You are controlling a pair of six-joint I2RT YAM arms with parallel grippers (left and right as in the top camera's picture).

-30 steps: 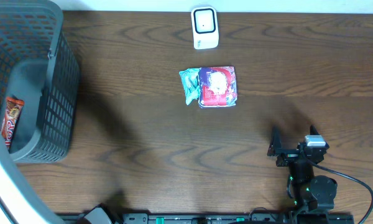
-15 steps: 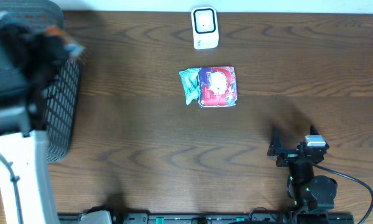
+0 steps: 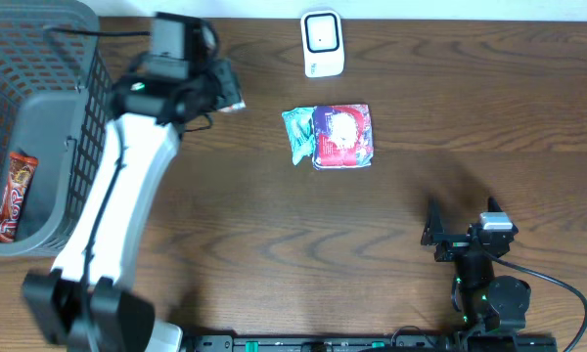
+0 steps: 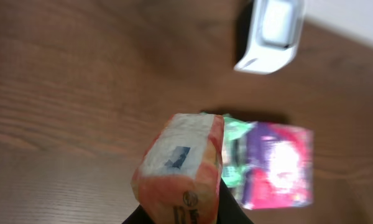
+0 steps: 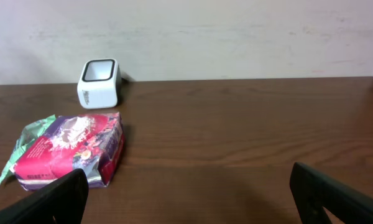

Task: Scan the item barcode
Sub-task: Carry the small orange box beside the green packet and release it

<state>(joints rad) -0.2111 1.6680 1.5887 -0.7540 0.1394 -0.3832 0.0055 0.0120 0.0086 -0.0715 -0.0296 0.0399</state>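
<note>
L gripper (image 3: 222,91): upper left-centre of overhead view, jaws pinching a small orange-white packet (image 4: 179,167)
Packet spot: held over worktop (image 3: 274,244), left of scanner (image 3: 322,44); blue mark on its end, poss. a label, too blurred to tell
R gripper (image 3: 462,223): lower right, jaws spread wide, nothing between
Pink bag (image 3: 340,136): centre, flat on worktop, just below scanner
Basket (image 3: 39,44): far left, w/ candy bar (image 3: 14,186) inside
</note>
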